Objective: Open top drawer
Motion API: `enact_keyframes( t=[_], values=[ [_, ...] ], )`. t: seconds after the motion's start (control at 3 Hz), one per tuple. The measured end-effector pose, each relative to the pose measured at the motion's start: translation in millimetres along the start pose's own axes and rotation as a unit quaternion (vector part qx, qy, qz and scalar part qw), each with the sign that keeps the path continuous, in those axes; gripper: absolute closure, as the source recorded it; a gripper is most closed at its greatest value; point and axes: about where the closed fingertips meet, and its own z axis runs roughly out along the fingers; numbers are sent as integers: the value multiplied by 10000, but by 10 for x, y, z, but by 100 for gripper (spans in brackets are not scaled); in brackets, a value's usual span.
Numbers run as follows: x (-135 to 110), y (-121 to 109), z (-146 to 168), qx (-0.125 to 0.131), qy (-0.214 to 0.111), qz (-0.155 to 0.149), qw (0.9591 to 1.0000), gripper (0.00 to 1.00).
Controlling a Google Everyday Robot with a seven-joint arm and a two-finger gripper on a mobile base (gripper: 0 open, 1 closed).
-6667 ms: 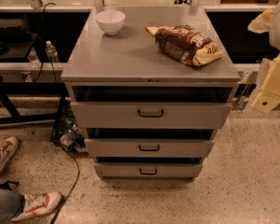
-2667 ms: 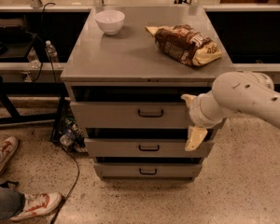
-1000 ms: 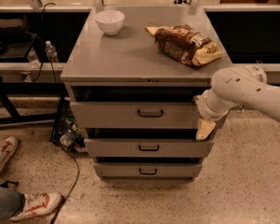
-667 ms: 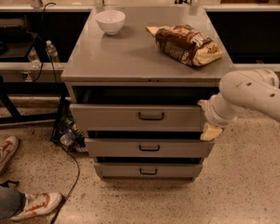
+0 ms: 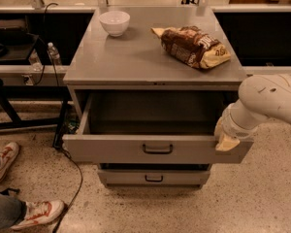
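Note:
The top drawer [image 5: 111, 148] stands pulled far out toward the camera, showing its deep grey, empty interior [image 5: 155, 113]. Its dark loop handle [image 5: 157, 149] sits at the centre of the front. My gripper [image 5: 226, 141] is at the right end of the drawer front, against its top edge, well to the right of the handle. The white arm [image 5: 269, 98] reaches in from the right edge of the view.
A white bowl [image 5: 114, 22] and a brown snack bag [image 5: 191, 45] lie on the grey cabinet top [image 5: 136, 57]. A lower drawer [image 5: 131, 177] is shut beneath. A person's shoes [image 5: 5, 160] and a black cable [image 5: 72, 178] are on the floor at left.
The top drawer has slid from shut to far out toward the camera. My gripper has stayed at the drawer's right end and come forward with it.

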Motion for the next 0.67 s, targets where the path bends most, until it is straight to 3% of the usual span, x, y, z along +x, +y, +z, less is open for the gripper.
enact_keyframes(
  t=[0.67],
  values=[
    [-6, -10, -41, -1, 0, -1, 10000, 100]
  ],
)
